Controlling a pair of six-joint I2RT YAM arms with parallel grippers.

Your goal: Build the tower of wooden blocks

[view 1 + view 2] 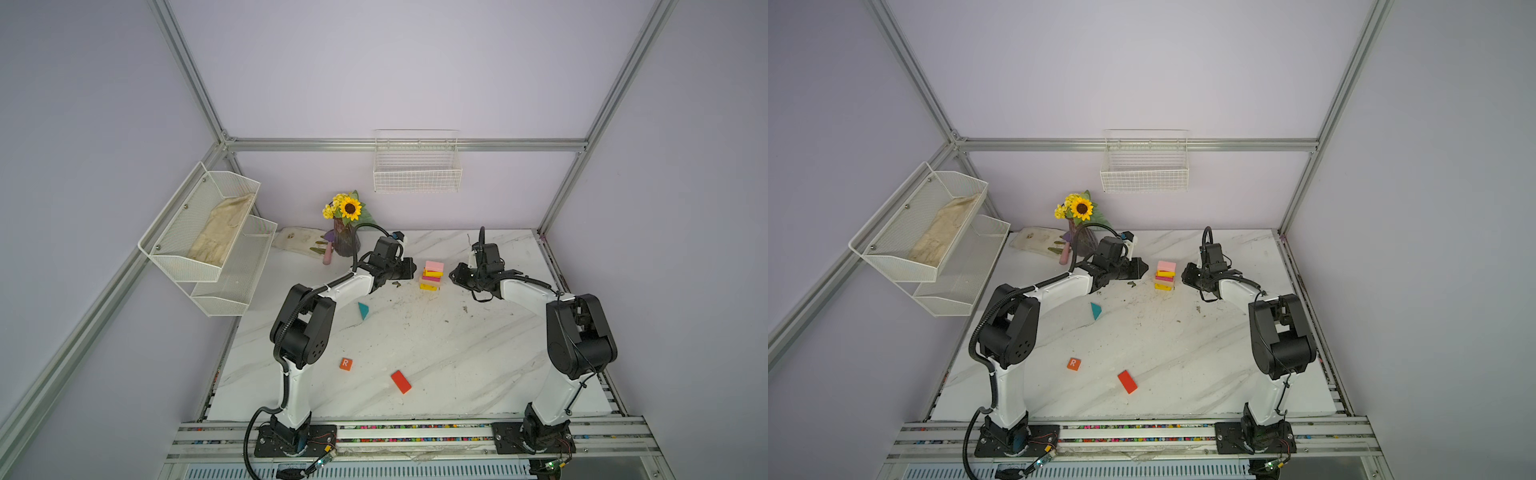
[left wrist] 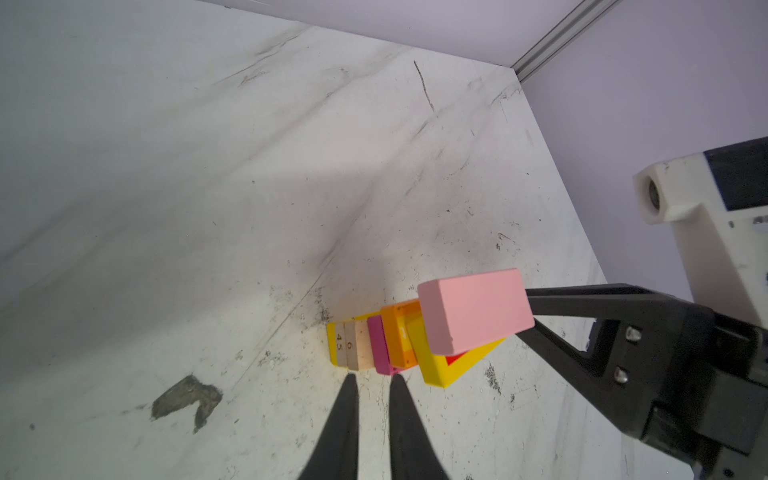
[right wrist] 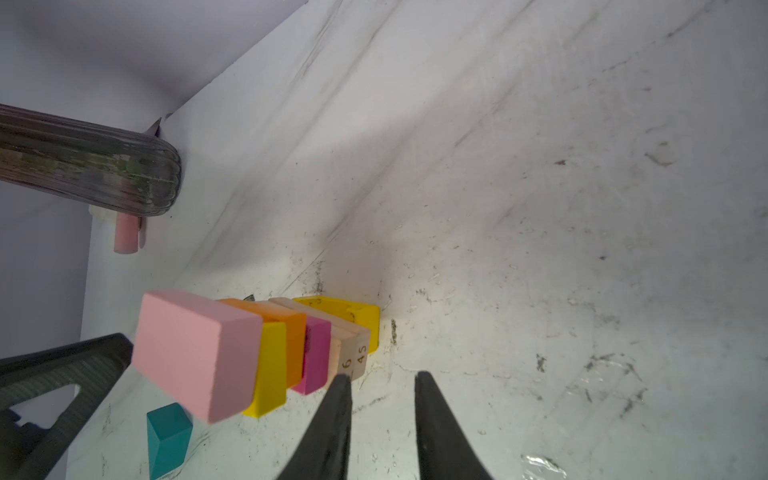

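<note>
While the tower (image 1: 432,275) stood between them, the left gripper (image 1: 412,268) was narrowly parted and the right gripper (image 1: 452,275) a little wider, both empty.

This is a robotics lab test cell. Aluminium frame bars (image 1: 405,144) edge plain lilac wall panels across the upper half of both top views. At the bottom edge, a left arm (image 1: 299,328) and a right arm (image 1: 582,332) are bolted to a slotted rail (image 1: 415,432). The marble-look surface (image 1: 436,353) at centre carries staged props: wood blocks (image 1: 431,275) and a vase of flowers (image 1: 346,237). A wire basket (image 1: 417,174) hangs at upper centre.
</note>
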